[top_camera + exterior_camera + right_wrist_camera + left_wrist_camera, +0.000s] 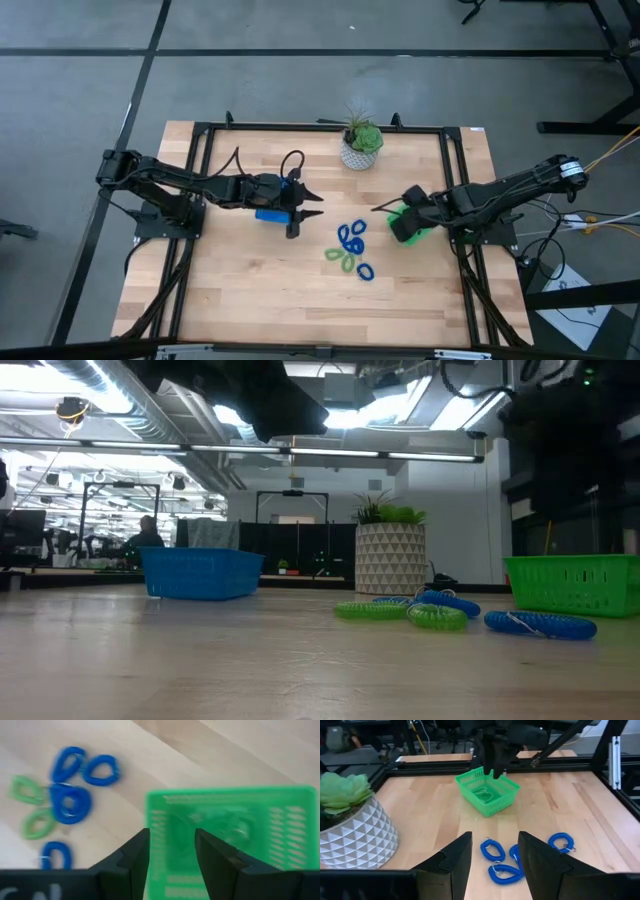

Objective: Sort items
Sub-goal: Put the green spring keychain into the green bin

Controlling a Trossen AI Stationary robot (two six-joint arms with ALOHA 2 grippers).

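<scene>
The right gripper (171, 857) is hovering directly over the green tray (280, 820), its fingers standing apart with nothing between them. At least one light green ring (485, 795) is lying inside that tray. Just beyond the tray's edge, away from this gripper, the loose blue rings (350, 235) and green rings (338, 257) are clustering on the table (250, 290). Farther off, the left gripper (305, 205) is hanging over the blue tray (270, 213), fingers likewise parted and empty, pointing toward the cluster.
</scene>
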